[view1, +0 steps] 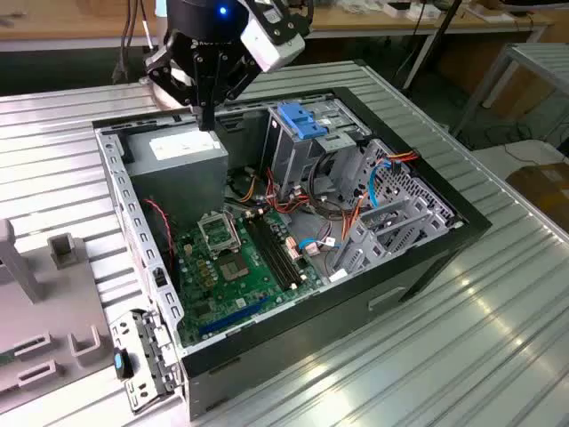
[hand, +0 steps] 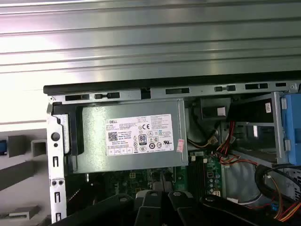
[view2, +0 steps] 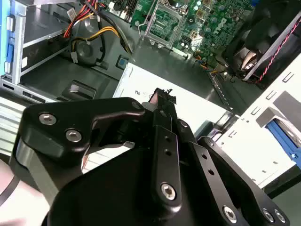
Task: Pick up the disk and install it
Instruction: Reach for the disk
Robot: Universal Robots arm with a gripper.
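Note:
The disk is out of view. My gripper (view1: pixel 207 114) hangs over the back corner of the open computer case (view1: pixel 418 267), just above the grey power-supply box (view1: pixel 185 153) with its white sticker (hand: pixel 143 136). Its black fingers (view2: pixel 162 101) are pressed together with nothing between them, so it is shut and empty. In the first wrist view the gripper (hand: pixel 160 203) sits over the edge of the green motherboard (hand: pixel 141 178), below the power-supply box.
Inside the case lie the motherboard (view1: pixel 238 267), red and orange cables (view1: pixel 307 213) and a grey metal cage with a blue plastic handle (view1: pixel 302 120). A grey fixture plate with holders (view1: pixel 53 311) lies at the exterior view's left. Ribbed metal table (view1: pixel 462 356) surrounds the case.

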